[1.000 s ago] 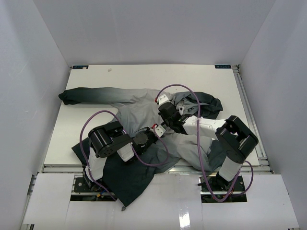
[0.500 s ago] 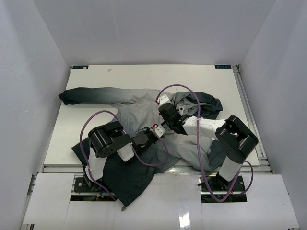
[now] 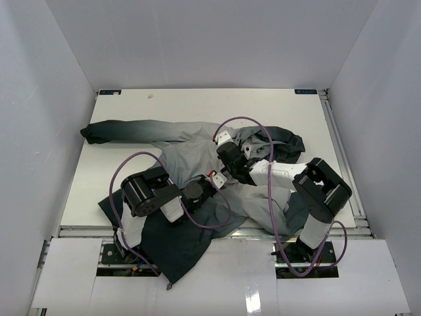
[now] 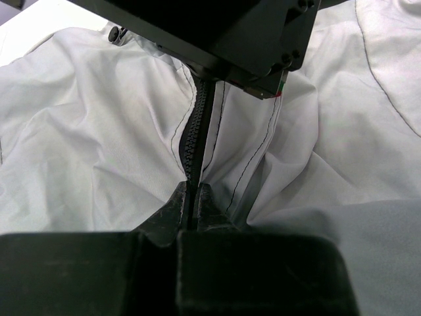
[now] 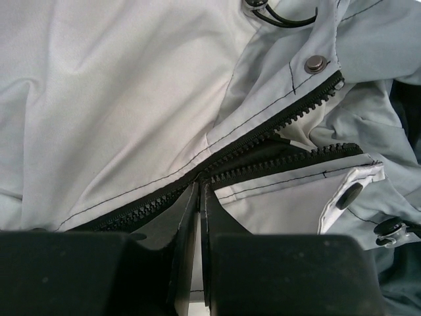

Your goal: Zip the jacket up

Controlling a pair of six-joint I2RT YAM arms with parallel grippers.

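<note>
The jacket (image 3: pixel 184 155) is spread across the middle of the table (image 3: pixel 131 105). One sleeve stretches off to the left, and the dark hem hangs over the near edge between the two arm bases. Both arms are bent in over the front of it, with the grippers close together.

The left gripper (image 4: pixel 195 197) is clamped shut on the zipper (image 4: pixel 197 128), pinching the closed teeth and the fabric seam low on the front. The zipped section runs straight up from its fingertips to the black body of the other arm, which fills the top of the left wrist view.

The right gripper (image 5: pixel 199 191) is also pinched tight, right where the two rows of teeth meet (the slider itself is hidden by the fingers, so I can't see it). Past that point the zipper is open and splits into a V. There's a metal snap (image 5: pixel 316 64) on the upper flap and a dark drawcord (image 5: pixel 283 18) near the collar.
</note>
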